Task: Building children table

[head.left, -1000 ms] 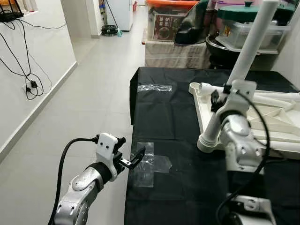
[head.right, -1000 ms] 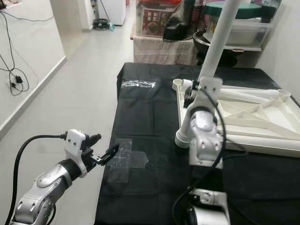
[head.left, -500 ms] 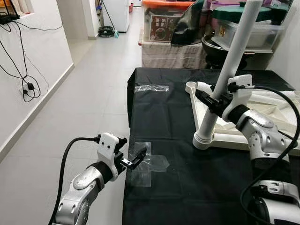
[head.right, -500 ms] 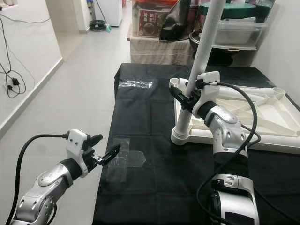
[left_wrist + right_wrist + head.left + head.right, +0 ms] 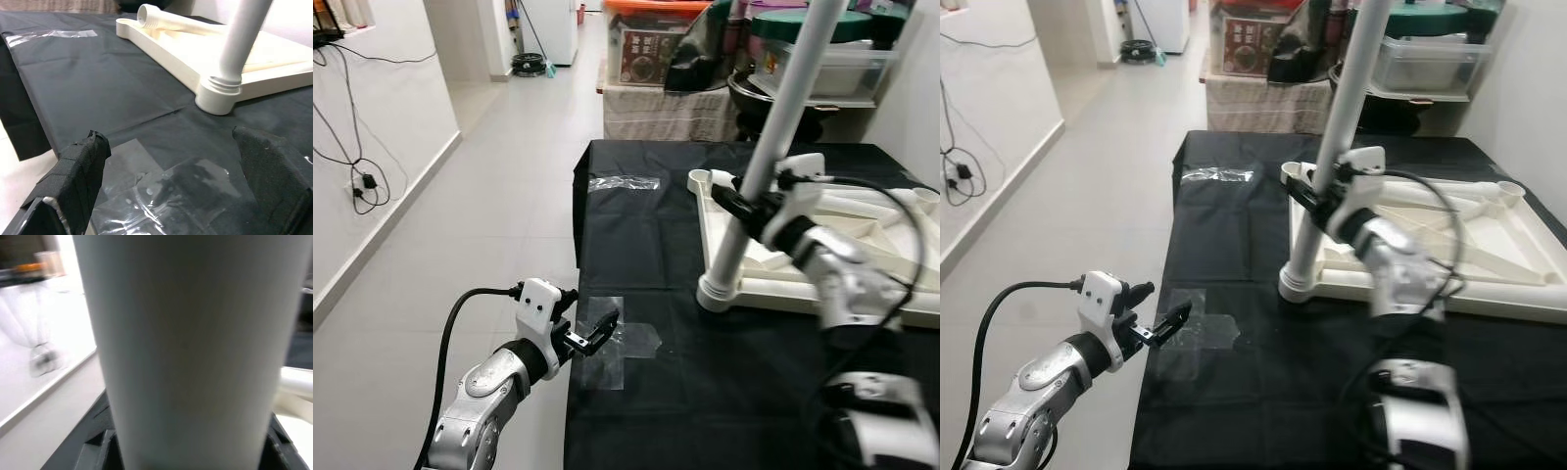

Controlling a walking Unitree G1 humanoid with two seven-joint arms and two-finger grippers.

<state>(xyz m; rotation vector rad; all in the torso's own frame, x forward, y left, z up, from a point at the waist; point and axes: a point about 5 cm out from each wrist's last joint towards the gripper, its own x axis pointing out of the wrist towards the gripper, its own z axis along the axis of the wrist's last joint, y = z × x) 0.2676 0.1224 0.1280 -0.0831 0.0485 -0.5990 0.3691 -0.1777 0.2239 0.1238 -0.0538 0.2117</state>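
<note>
Change since a second ago: right arm has swung out from in front of the camera, and the leg's tilt has shifted a little in the picture.
Right fingers: the right gripper (image 5: 751, 204) is clenched round the long white plastic table leg (image 5: 773, 142) at about mid-height; in the right wrist view the tube sits tight between the black fingers (image 5: 98, 443).
Leg: its threaded foot stands in the near corner socket (image 5: 717, 292) of the upturned cream plastic tabletop (image 5: 1449, 245), leaning away toward the top.
Tabletop: lies ribbed side up on the black cloth-covered surface (image 5: 646, 235); a second loose white leg (image 5: 171, 19) rests across it.
Left fingers: the left gripper (image 5: 597, 328) hovers released, fingers spread, at the surface's left edge over a clear plastic wrapper (image 5: 161, 191).
Handling: the leg looks light, stiff, smooth and rather slippery; I judge a hold low on the shaft gives better control for turning it into the socket, while the tabletop may slide on the cloth.
Writing: a box on the far shelf (image 5: 646, 49) carries print too small to read.
</note>
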